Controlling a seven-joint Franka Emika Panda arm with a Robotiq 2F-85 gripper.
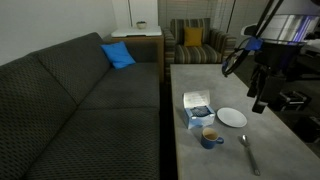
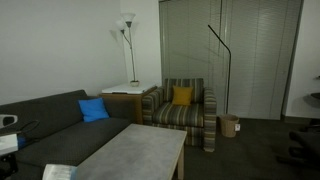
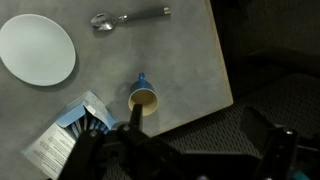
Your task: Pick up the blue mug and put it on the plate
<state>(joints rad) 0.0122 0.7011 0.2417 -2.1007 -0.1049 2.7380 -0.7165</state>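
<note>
Ext. view: gripper (image 1: pixel 258 104) hangs over the table (image 1: pixel 190 160) at the side away from the sofa (image 1: pixel 70 110), clear air round it; jaw state not readable here. Blue mug (image 1: pixel 210 137) stands on the grey top, just beside the white-and-blue box (image 1: pixel 196 108) and near the plate (image 1: pixel 231 118). Spoon (image 1: pixel 248 153) lies nearer the cam.

Ext. view: long grey table (image 2: pixel 135 155), sofa (image 2: pixel 40 115) w/ blue pillow (image 2: pixel 94 110), striped armchair (image 2: pixel 185 112), floor lamp (image 2: pixel 126 40), closed blinds (image 2: pixel 250 60).

Wrist view: gripper (image 3: pixel 185 160) is dark and blurred, fingers (image 3: pixel 95 155) seem apart, holding nothing. Mug (image 3: pixel 143 97) sits close to the table edge (image 3: pixel 225 70), box (image 3: pixel 70 135) beside it, plate (image 3: pixel 38 48) apart, spoon (image 3: pixel 130 17) well off.
</note>
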